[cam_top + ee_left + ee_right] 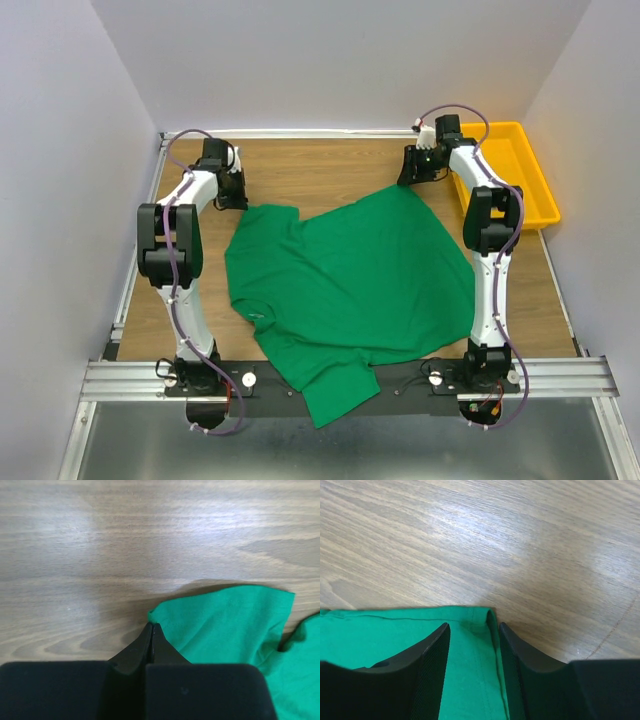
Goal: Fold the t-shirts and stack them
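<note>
A green t-shirt (350,270) lies spread and rumpled on the wooden table, one part hanging over the near edge. My left gripper (236,195) is at the shirt's far left corner. In the left wrist view the left gripper (151,625) is shut, with the tip of that green corner (230,625) pinched at the fingertips. My right gripper (413,172) is at the shirt's far right corner. In the right wrist view the right gripper (473,626) is open, low over the table, with the hemmed corner (395,630) lying between its fingers.
A yellow bin (520,175) stands at the far right of the table, beside the right arm. Bare wood (320,165) lies beyond the shirt up to the back wall. White walls close in both sides.
</note>
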`<state>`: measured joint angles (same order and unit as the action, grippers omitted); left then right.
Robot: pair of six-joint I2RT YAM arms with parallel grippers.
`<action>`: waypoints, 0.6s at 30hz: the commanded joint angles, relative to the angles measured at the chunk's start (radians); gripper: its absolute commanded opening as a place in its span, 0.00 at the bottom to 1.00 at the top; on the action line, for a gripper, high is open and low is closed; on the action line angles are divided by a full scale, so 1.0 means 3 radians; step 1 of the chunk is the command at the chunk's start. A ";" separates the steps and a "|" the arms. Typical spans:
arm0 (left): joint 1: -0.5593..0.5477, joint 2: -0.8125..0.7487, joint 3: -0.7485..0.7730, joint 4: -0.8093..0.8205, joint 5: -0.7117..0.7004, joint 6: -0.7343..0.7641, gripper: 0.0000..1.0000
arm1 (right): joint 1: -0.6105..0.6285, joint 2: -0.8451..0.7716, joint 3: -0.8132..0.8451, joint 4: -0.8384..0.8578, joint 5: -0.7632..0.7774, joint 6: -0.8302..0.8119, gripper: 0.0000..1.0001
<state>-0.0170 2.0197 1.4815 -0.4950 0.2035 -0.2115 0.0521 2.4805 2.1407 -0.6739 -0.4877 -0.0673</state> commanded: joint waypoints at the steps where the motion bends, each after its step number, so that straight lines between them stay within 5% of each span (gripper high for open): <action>1: 0.0031 -0.0264 0.0124 0.0095 0.0027 -0.0026 0.00 | 0.0005 0.0158 -0.0023 -0.0039 -0.0087 -0.0031 0.49; 13: 0.0031 -0.0295 0.0139 0.0060 0.0109 0.0015 0.00 | 0.0005 0.0271 0.0069 -0.0044 -0.0174 0.0030 0.31; 18: 0.0031 -0.0290 0.0211 0.0055 0.0135 0.0005 0.00 | 0.0010 0.0276 0.0186 -0.0055 -0.0169 0.0025 0.01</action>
<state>-0.0139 1.9633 1.5089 -0.4885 0.2146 -0.2108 0.0517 2.5153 2.1632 -0.6685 -0.5396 -0.0521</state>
